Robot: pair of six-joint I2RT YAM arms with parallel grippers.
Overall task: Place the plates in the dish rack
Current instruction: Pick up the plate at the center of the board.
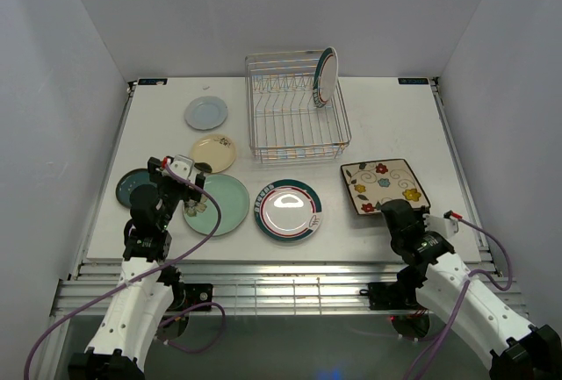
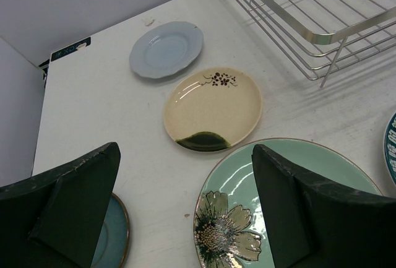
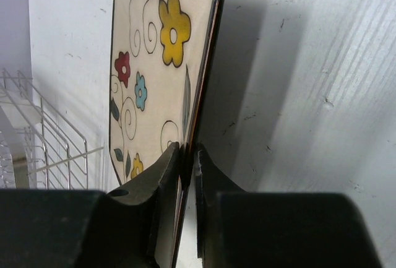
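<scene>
Nearest the bases, the right gripper (image 3: pixel 187 150) is pinched on the near edge of the square floral plate (image 1: pixel 385 184). The plate sits slightly skewed, and that edge may be just off the table (image 1: pixel 395 125), though this is hard to judge. The left gripper (image 2: pixel 185 172) hangs spread wide between the dark teal plate (image 1: pixel 130 185) and the pale green plate (image 1: pixel 226 204). A teal-rimmed plate (image 1: pixel 288 210) lies flat just right of the green one. Farther back lie the cream plate (image 1: pixel 213 153) and the blue-grey plate (image 1: pixel 205 113). Farthest, the dish rack (image 1: pixel 299 154) holds a second rimmed plate (image 1: pixel 325 75) on edge at its right end, facing left. Bare tabletop lies right of the rack.
</scene>
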